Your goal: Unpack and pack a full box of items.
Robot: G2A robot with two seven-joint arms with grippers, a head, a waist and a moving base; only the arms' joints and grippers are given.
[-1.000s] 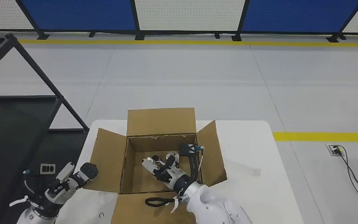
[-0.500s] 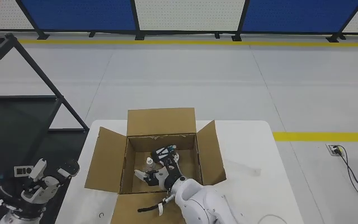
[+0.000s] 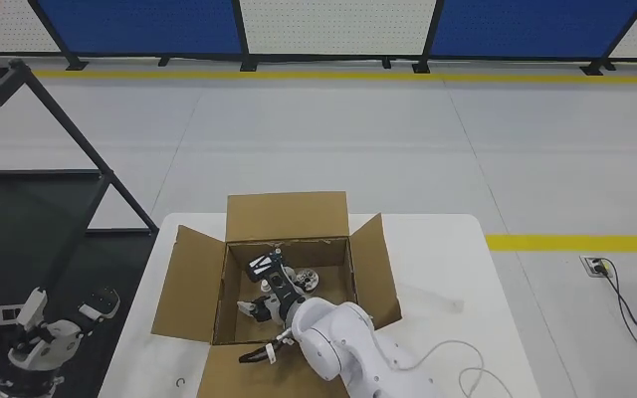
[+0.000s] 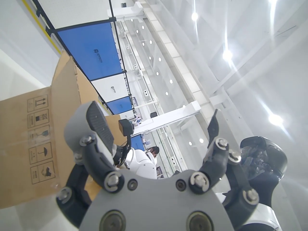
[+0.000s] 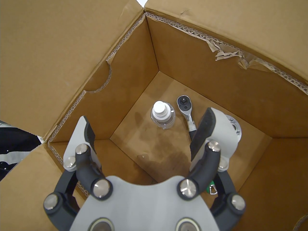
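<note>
- Right wrist view shows you one open cardboard box holding one upright clear bottle just beside one ratchet.
- Your right gripper hangs over the box, pointing down, jaws spread, empty.
- Your left gripper sits left of the table, tilted upward, jaws spread.

Handle of ratchet behind finger of right hand, metal disc half hidden

- Top view reads bright and even to me; the floor across the upper frame is washed pale.
- On my left wrist view the ceiling lamps flare into long star streaks.
- Inside the box, soft corner shadows; its straight edges bow.
</note>
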